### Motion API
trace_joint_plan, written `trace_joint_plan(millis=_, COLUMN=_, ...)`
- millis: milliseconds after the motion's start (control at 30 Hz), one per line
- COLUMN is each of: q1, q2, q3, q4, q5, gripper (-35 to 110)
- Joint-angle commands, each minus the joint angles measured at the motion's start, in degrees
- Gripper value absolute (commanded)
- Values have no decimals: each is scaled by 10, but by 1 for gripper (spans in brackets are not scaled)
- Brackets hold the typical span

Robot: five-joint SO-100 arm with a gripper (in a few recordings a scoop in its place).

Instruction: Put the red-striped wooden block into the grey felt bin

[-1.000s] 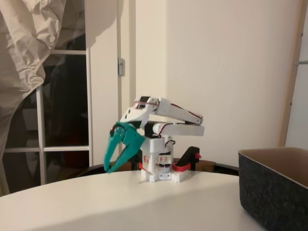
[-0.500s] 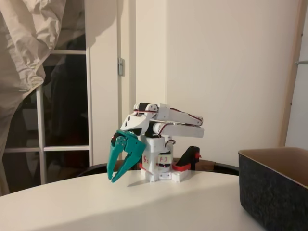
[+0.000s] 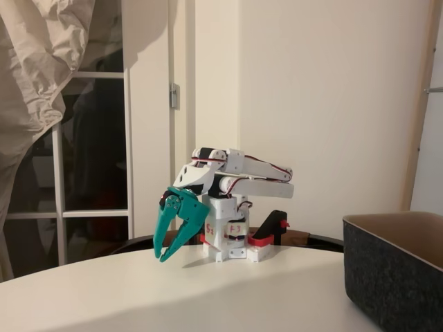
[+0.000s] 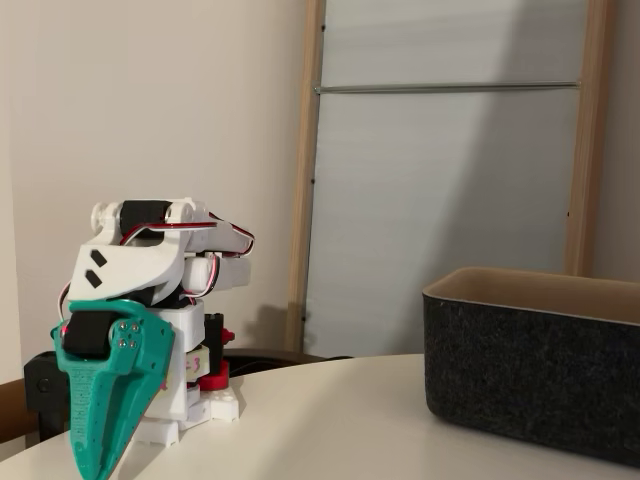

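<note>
In a fixed view we see one white arm (image 3: pixel 235 176) folded low over its base at the far side of a round white table (image 3: pixel 173 290). One teal gripper (image 3: pixel 163 256) hangs from its left end, pointing outward and slightly down, its tips well above the tabletop. The two fingers are shut with nothing between them. One grey felt bin (image 3: pixel 394 266) sits at the right edge, well apart from the arm; it is dark charcoal outside with a tan rim and inner face, and the picture cuts off its right side and bottom. One red-and-black clamp (image 3: pixel 270 232) sits beside the arm's base. A crumpled pale sheet (image 3: pixel 34 76) hangs at upper left in front of a dark window. We cannot find the wooden block here; the bin's floor is hidden by its front wall.

In another fixed view we count again one arm (image 4: pixel 150 255), one gripper (image 4: pixel 90 470) and one bin (image 4: pixel 535 375). The gripper faces us nearly edge-on at lower left, so we cannot tell the gap between its fingers here. The bin stands on the table (image 4: pixel 330 420) at right, cut off by the right edge, and its inside is hidden from this low angle. A wooden frame (image 4: pixel 300 170) rises behind.
</note>
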State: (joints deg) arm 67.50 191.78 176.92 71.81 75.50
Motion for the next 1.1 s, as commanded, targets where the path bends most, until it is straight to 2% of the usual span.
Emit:
trace_joint_plan(millis=0, q1=11, q2=20, q3=4, q4=1, q5=2, gripper=1)
trace_joint_plan(millis=1067, q1=11, q2=20, q3=4, q4=1, q5=-8, gripper=0)
